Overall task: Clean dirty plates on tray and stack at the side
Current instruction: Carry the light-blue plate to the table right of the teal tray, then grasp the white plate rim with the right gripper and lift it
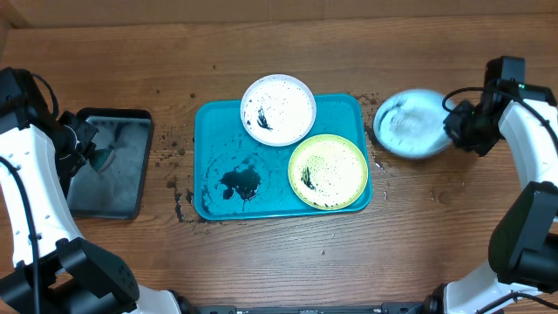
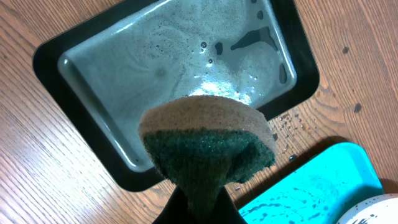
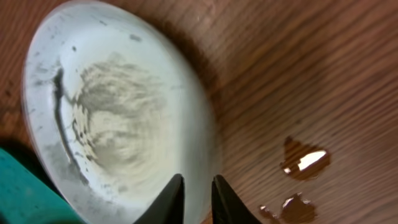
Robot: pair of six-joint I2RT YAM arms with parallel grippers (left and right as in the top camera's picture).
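Green sponge (image 2: pixel 205 152) pinched in left pincer (image 2: pixel 194 210) above black tray (image 2: pixel 45 57); may drip across table (image 2: pixel 37 162). On teal tray (image 1: pixel 211 131), white plate (image 1: pixel 279 106) and yellow-green plate (image 1: pixel 328 171), dirty. Right pincer (image 3: pixel 191 199) barely parted astride light blue plate (image 3: pixel 118 124) rim, beside tray; hold unclear, could slip.

The table (image 1: pixel 288 262) was grained brown wood with a low sheen. The teal tray (image 1: pixel 209 131), white plate (image 1: pixel 278 108), yellow-green plate (image 1: pixel 328 171) and light blue plate (image 1: pixel 410 124) looked like smooth, glossy plastic dulled by dark specks and smears. The sponge (image 2: pixel 208 143) was tan foam with a rough, matt green scouring layer, and the black tray (image 2: pixel 48 55) was shiny plastic under a wet film.
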